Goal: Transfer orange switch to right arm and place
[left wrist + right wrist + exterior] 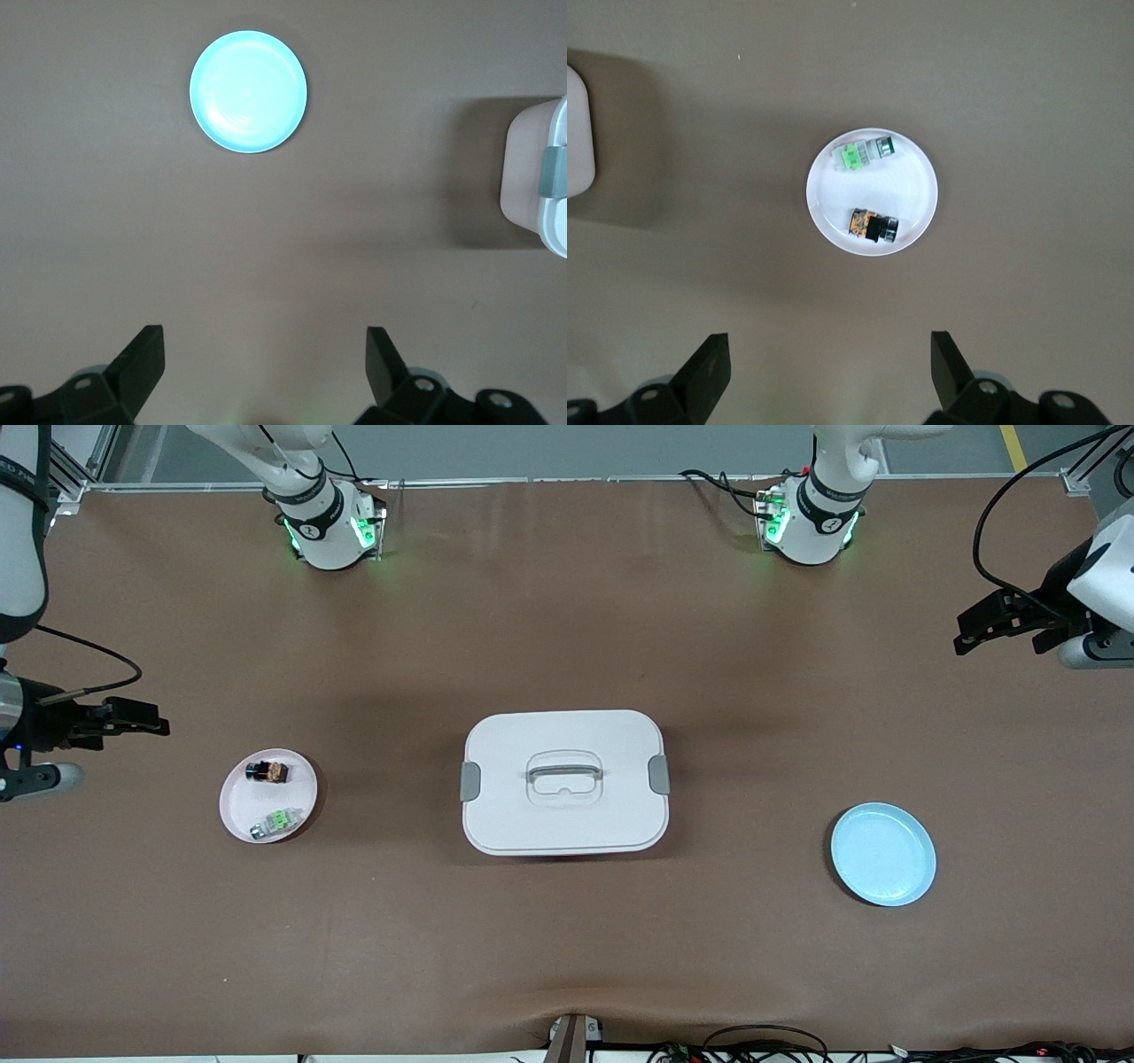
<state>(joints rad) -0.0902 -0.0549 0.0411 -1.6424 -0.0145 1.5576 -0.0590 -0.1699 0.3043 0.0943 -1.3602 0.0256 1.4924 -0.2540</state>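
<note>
The orange switch (268, 771), black with an orange top, lies on its side on a small white plate (241, 804) toward the right arm's end of the table. It also shows in the right wrist view (871, 225) on the plate (908, 190). My right gripper (151, 720) is open and empty, over bare table beside that plate; its jaws (830, 341) stand wide apart. My left gripper (961, 631) is open and empty over bare table at the left arm's end, its jaws (264, 334) also wide apart.
A green-and-white small part (276, 823) shares the white plate, nearer the front camera than the switch. A white lidded box (514, 815) with grey clips stands mid-table. A light blue plate (883, 854) lies toward the left arm's end and shows in the left wrist view (248, 91).
</note>
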